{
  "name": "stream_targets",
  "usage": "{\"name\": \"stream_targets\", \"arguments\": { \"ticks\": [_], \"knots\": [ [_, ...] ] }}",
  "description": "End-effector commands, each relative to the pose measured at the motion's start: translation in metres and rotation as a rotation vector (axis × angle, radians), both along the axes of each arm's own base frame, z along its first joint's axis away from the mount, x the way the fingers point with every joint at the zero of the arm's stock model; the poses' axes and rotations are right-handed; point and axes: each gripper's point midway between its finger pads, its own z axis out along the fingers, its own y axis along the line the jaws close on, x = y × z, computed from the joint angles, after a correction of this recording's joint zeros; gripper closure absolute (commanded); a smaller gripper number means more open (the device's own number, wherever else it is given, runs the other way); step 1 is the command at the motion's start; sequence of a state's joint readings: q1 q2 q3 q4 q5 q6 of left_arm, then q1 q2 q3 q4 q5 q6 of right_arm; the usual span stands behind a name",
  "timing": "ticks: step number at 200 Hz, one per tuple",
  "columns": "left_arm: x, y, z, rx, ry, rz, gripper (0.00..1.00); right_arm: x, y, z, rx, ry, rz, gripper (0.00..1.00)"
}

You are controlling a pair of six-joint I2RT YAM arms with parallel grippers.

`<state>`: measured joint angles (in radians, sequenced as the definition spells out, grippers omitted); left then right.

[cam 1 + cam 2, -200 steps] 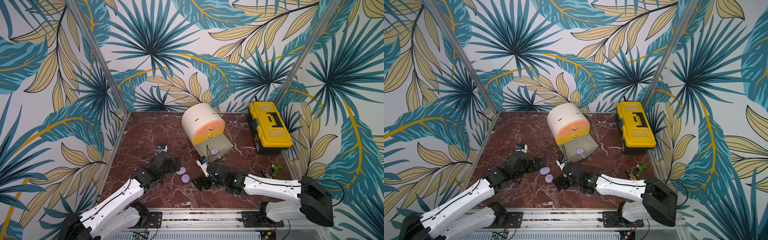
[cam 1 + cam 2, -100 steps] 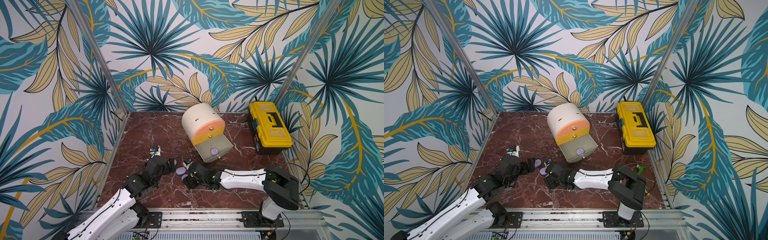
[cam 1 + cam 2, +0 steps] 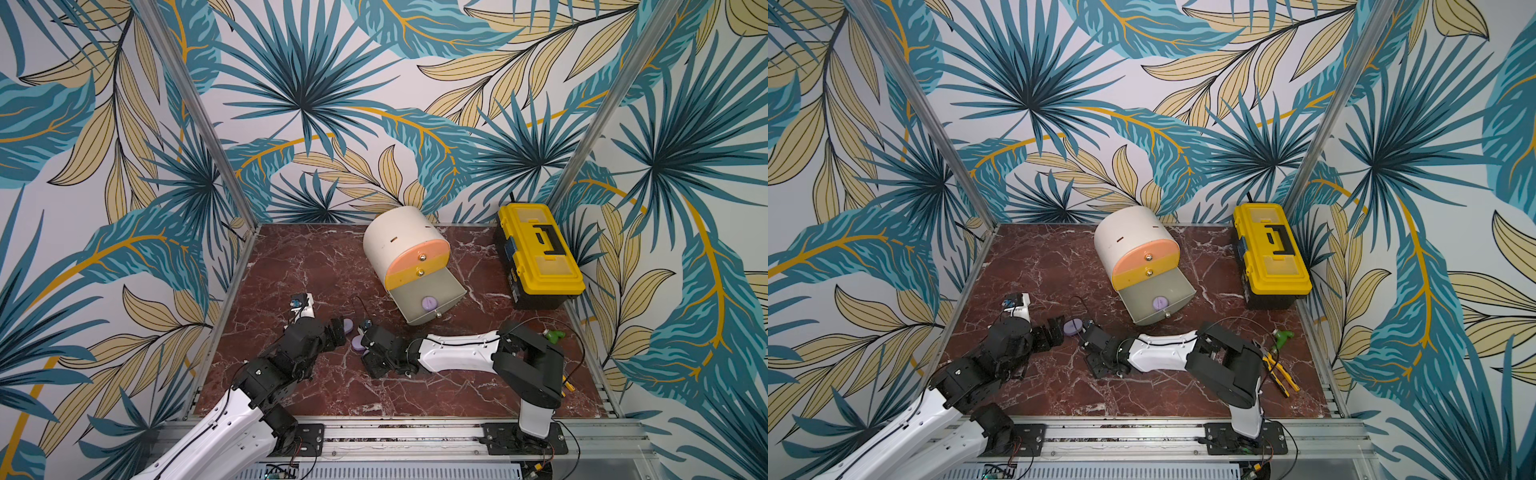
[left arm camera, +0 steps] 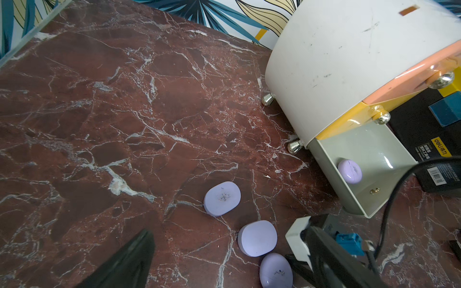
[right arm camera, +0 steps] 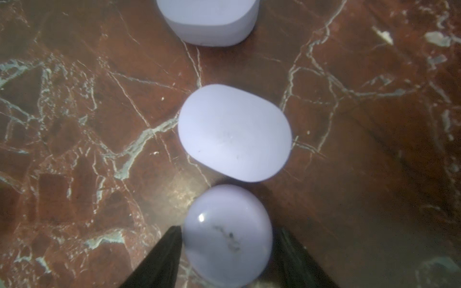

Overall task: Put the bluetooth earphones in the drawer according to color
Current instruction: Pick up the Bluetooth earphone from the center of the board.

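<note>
Straddling the glossy lilac case on the red marble worktop, the right tool is partway closed. One black finger meets the case's edge and the other sits just beside the opposite edge; whether the case is truly pinched I cannot tell. Two more lilac cases lie in a line with it: the middle case just beyond the glossy one, and the end case a little apart past that. The left tool is spread wide and holds nothing, its tips just beside the end case in both top views. The cream cabinet stands toward the back of the worktop with its peach drawer and yellow drawer closed and its grey-beige drawer pulled out. A fourth lilac case lies in that open drawer, near its front wall. The yellow toolbox on the right is closed.
</note>
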<state>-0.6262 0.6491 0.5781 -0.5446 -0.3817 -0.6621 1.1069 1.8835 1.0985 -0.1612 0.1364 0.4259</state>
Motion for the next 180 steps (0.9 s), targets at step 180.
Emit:
{"name": "stream_targets", "arguments": {
  "ticks": [180],
  "knots": [
    [-0.004,0.006,-0.010,-0.011,0.007,0.024,0.00,0.035,-0.050,0.116,0.195,-0.075,-0.149,0.54]
  ]
}}
